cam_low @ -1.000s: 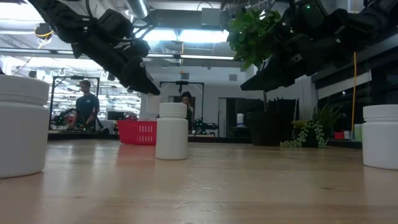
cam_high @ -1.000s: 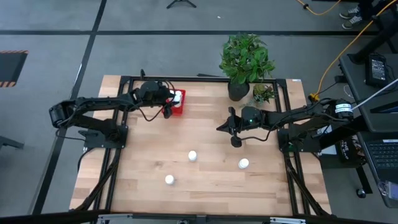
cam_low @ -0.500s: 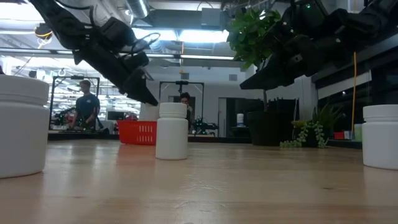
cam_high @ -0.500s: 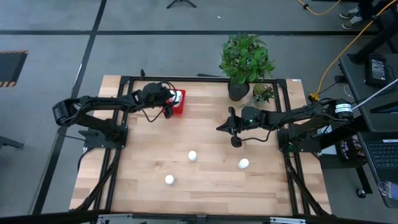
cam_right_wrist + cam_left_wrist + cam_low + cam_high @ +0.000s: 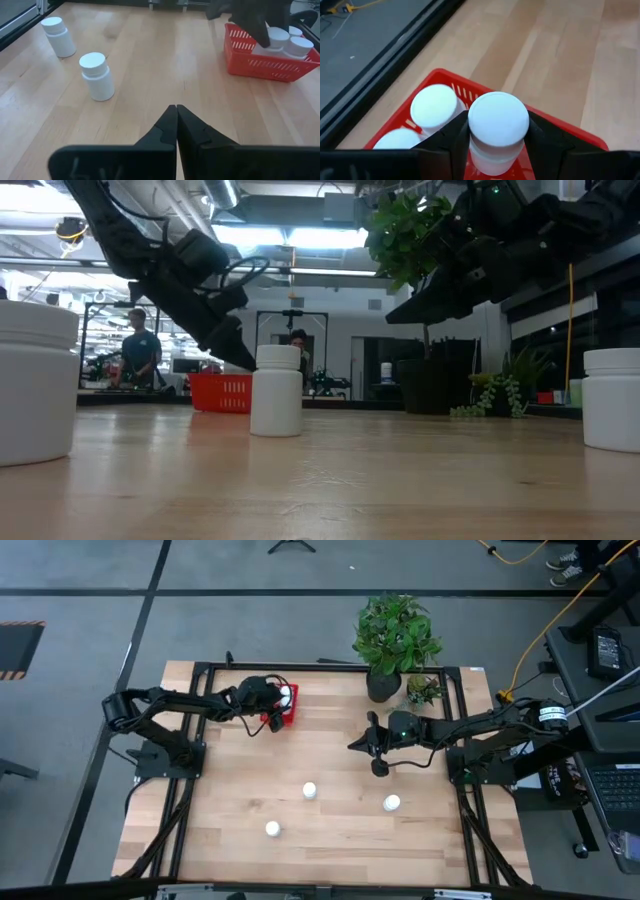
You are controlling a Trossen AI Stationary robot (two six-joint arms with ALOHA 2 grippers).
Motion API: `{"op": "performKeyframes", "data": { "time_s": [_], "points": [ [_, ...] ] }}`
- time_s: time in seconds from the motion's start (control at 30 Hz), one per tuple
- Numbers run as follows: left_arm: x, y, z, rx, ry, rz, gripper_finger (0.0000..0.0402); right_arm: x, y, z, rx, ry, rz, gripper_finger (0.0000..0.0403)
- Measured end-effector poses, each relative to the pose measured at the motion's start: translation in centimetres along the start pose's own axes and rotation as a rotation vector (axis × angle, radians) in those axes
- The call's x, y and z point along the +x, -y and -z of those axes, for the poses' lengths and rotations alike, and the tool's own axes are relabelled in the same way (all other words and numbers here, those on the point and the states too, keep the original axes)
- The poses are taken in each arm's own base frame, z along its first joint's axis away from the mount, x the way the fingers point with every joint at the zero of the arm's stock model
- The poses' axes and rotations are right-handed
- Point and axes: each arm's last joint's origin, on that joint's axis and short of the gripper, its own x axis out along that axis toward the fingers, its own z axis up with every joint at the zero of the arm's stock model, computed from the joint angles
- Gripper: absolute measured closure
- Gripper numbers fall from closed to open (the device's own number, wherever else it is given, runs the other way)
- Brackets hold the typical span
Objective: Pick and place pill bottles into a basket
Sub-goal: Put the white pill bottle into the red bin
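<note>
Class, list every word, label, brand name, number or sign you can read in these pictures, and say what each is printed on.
None can be read.
The pill bottles and their caps show plain white, with no label in view.
The red basket carries no lettering.
Any signs in the room behind the table in the low view are too small to read.

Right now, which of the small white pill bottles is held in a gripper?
The white-capped bottle clamped by the left gripper over the red plastic basket; two sit inside, three stand free.
</note>
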Motion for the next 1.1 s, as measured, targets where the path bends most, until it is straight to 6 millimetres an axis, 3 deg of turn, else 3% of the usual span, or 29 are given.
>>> {"op": "performKeyframes", "data": {
  "time_s": [0.6, 1.1],
  "points": [
    [1.7, 0.0, 0.6, -0.019, 0.012, -0.046, 0.0247, 0.0, 0.0, 0.0, 0.000, -0.001, 0.000, 0.0399],
    [1.7, -0.2, 0.5, -0.029, 0.027, -0.081, 0.0247, 0.0, 0.0, 0.0, 0.000, -0.001, 0.000, 0.0399]
  ]
}}
